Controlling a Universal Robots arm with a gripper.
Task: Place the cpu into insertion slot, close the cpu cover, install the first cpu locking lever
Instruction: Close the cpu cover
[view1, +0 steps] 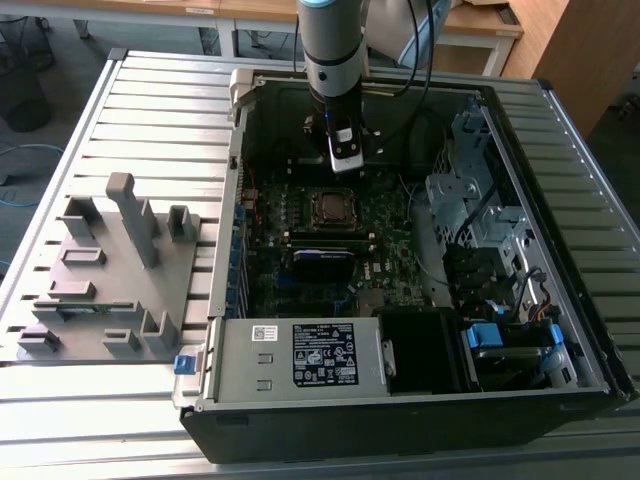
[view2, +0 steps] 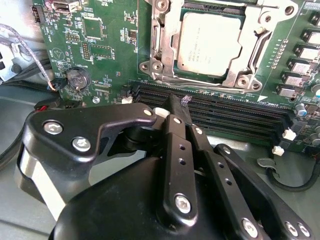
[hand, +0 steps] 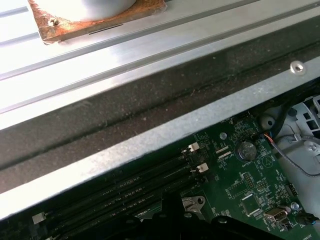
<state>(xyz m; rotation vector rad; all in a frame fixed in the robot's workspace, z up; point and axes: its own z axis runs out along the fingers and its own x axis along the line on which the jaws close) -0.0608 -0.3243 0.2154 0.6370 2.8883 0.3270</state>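
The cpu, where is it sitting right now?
In the second wrist view the cpu lies flat in the insertion slot, framed by the silvery metal rim, just beyond the long black memory slots and the tool.

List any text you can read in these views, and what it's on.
Nothing quotable; all print is too small or blurred.
Black label on the power supply: unreadable.
White sticker beside it: unreadable.
cpu top markings: faint, unreadable.
Motherboard silkscreen: unreadable.
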